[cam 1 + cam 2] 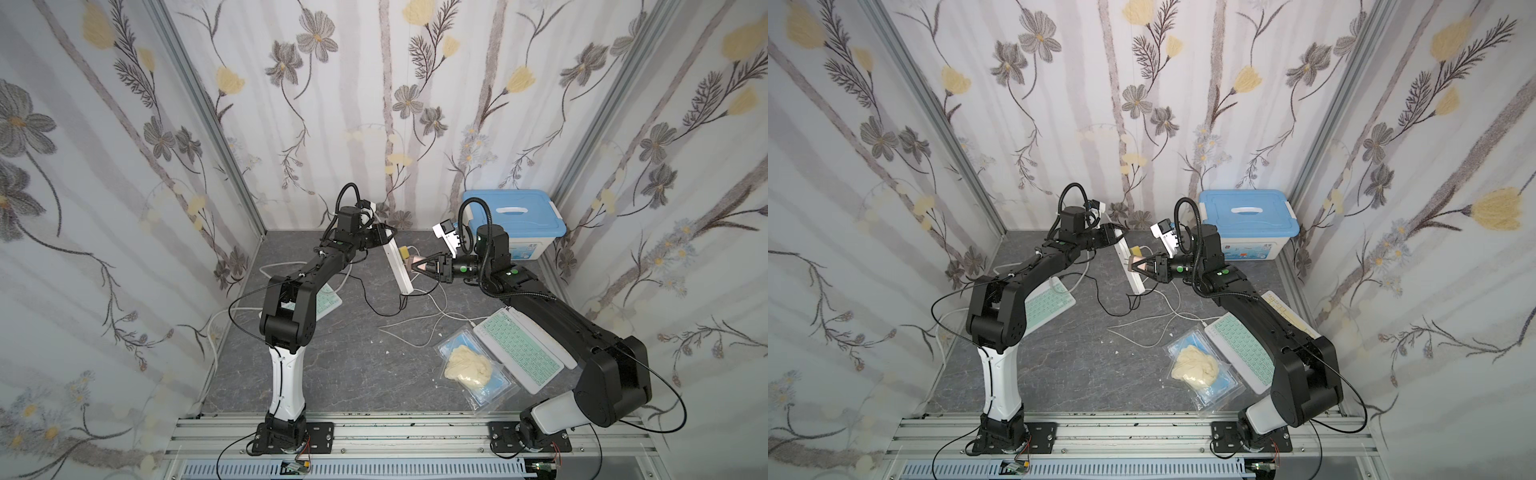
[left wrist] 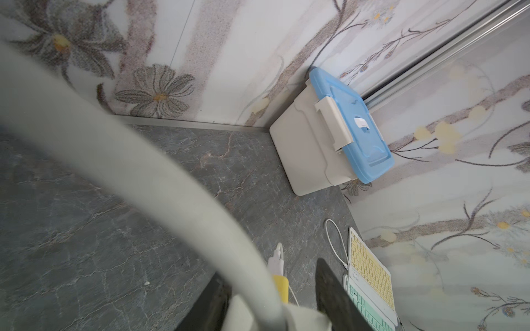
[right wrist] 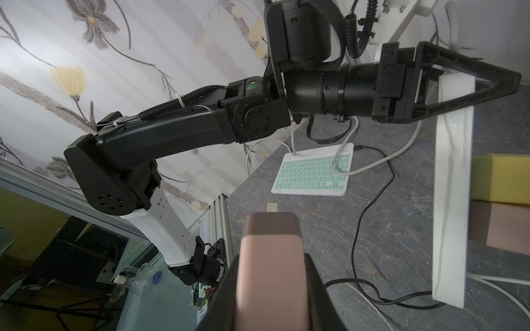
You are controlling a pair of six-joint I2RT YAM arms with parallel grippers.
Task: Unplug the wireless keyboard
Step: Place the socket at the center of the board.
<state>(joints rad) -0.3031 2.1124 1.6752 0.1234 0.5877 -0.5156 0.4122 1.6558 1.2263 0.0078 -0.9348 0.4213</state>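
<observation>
A mint-green flat wireless keyboard [image 1: 519,353] is lying on the grey marbled desk [image 1: 353,374] beside the right arm, with a thin white cable [image 1: 461,318] leaving its far corner. Farther back, the right hand [image 1: 417,266] is pinching a pinkish-brown plastic adapter block [image 3: 269,258] just beside a long white power strip [image 1: 399,270]. The left hand [image 1: 390,237] is clamping the strip's upper end and holding it at a tilt, and a yellow adapter block [image 1: 403,252] is sitting on the strip's face.

Mint keyboard [image 3: 312,174], blue lid [image 1: 515,212], floral walls [image 1: 124,166]
</observation>
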